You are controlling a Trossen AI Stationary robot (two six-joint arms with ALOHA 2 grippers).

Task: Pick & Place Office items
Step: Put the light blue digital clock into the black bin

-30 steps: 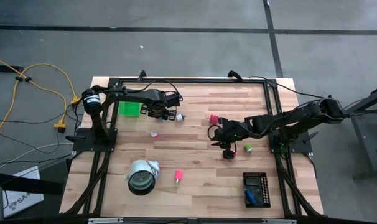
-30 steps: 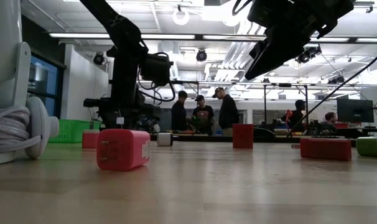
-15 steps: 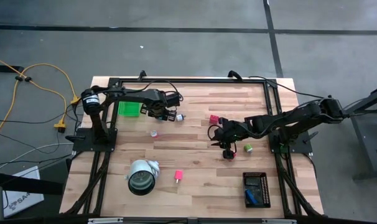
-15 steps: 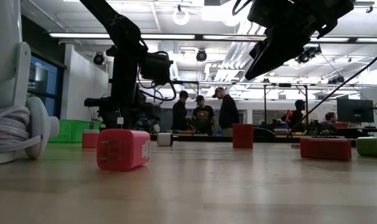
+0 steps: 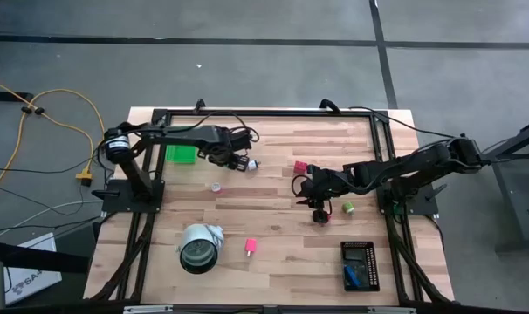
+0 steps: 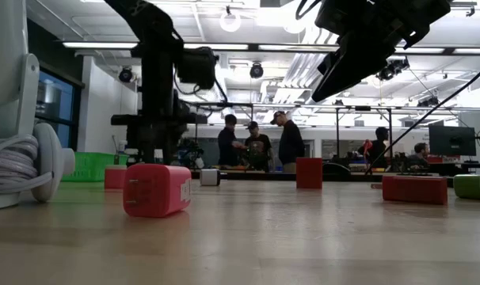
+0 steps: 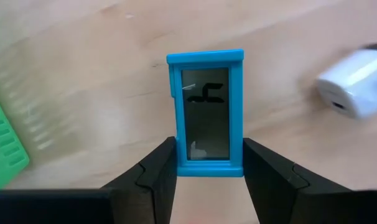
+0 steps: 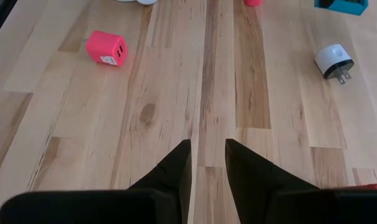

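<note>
Left gripper (image 7: pixel 204 163) pinches a blue framed piece (image 7: pixel 206 112) with a grey window, held above the table (image 5: pixel 273 218) near its far-left corner, beside the green tray (image 5: pixel 181 153) and a white plug (image 7: pixel 353 92). Right gripper (image 8: pixel 207 160), fingers nearly together and empty, hovers over mid-table. Red blocks (image 6: pixel 156 190) lie on the pale wood planks; people stand in the lit room beyond.

Blue frame piece (image 7: pixel 206 114) pinched in the left claw (image 7: pixel 207 171) above the counter (image 5: pixel 273 218), white plug (image 7: pixel 352 91) near it, pink block (image 5: pixel 250 247) lying mid-counter, green cube (image 5: pixel 347 208) by the right side
</note>
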